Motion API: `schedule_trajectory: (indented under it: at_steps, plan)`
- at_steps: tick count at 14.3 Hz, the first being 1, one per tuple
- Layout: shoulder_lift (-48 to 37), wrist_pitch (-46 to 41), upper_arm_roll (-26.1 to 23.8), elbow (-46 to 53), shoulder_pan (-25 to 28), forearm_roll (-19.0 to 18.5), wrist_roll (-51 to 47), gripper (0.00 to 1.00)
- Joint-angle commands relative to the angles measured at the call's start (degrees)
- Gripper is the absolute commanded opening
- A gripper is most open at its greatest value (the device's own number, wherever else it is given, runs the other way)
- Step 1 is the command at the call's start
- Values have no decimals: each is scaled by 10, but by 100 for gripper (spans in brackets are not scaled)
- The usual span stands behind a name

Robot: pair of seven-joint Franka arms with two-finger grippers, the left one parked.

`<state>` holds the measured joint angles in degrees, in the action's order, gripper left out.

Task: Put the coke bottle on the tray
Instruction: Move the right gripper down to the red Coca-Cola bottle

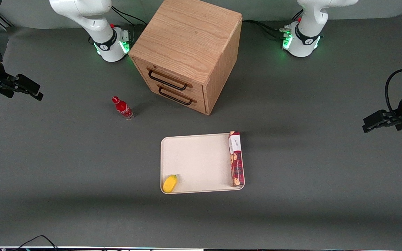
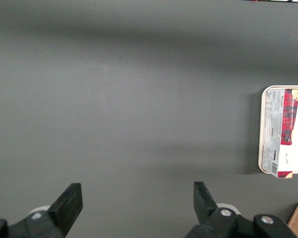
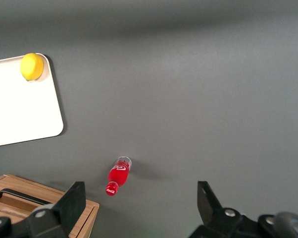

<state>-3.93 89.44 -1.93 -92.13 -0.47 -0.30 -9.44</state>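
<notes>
The coke bottle [image 1: 123, 108] stands upright on the grey table, with a red cap, a red label and a clear base. It is farther from the front camera than the cream-white tray [image 1: 197, 160], near the front of the wooden cabinet. It also shows in the right wrist view [image 3: 118, 176], as does the tray [image 3: 20, 109]. My right gripper [image 1: 37, 91] hangs open and empty at the working arm's end of the table, well apart from the bottle. Its black fingers [image 3: 72, 201] stand wide apart in the right wrist view.
A wooden drawer cabinet [image 1: 187, 52] with two dark handles stands farther from the front camera than the tray. On the tray, a long red biscuit box [image 1: 236, 158] lies along one short edge and a yellow fruit [image 1: 170, 183] sits in a near corner.
</notes>
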Motion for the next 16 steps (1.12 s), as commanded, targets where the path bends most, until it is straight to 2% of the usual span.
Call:
schedule_trajectory:
  at_steps: [1,6,8,10,12,16]
  plan:
    - [6,-15,2,20,6,-9,14,100]
    - [2,-68,-7,22,15,-4,15,100]
    - [-3,-98,-46,2,17,-1,5,100]
    - [-8,-88,-72,-44,17,14,-23,100]
    - [-27,-42,-77,-122,17,31,-34,100]
    - [-85,153,-101,-341,18,32,-75,100]
